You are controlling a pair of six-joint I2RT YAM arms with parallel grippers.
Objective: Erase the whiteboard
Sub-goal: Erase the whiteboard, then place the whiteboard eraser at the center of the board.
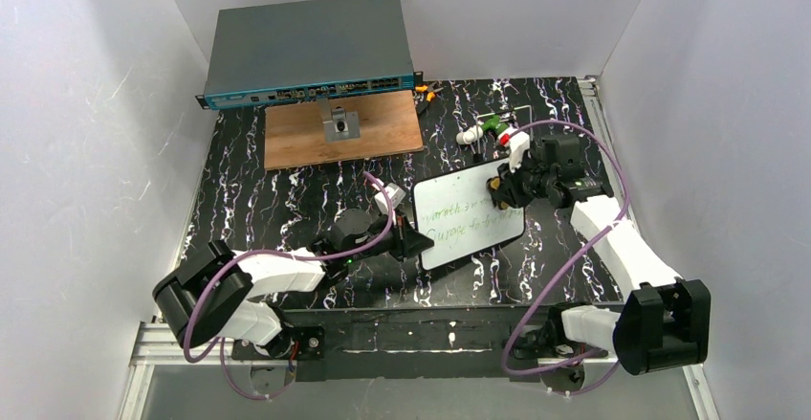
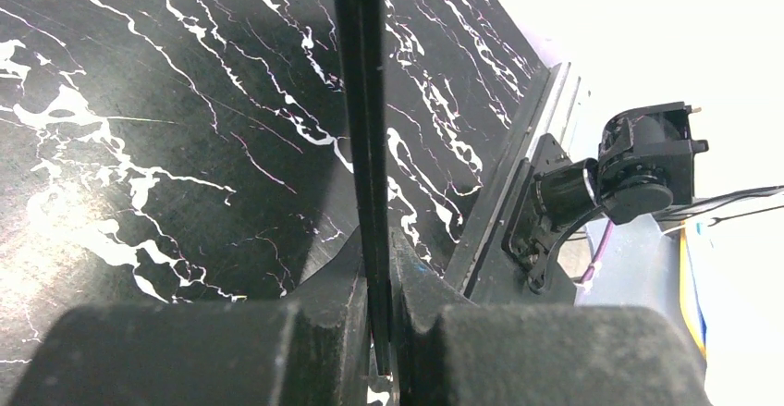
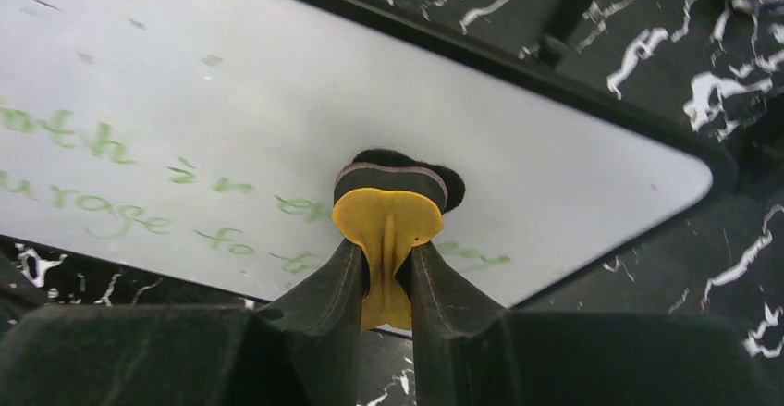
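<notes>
The whiteboard [image 1: 469, 217] is held tilted off the table, right of the desk's [image 1: 277, 200] middle, long axis roughly left-right, its right end slightly farther back. The left pincer [image 1: 413, 241] is clamped shut on its left rim; the right pincer [image 1: 504, 193], narrowly parted, grips a yellow-handled eraser [image 3: 388, 207] on the board's right end. Green writing [image 3: 102, 212] covers the lower half, so most wiping seems left.
</notes>
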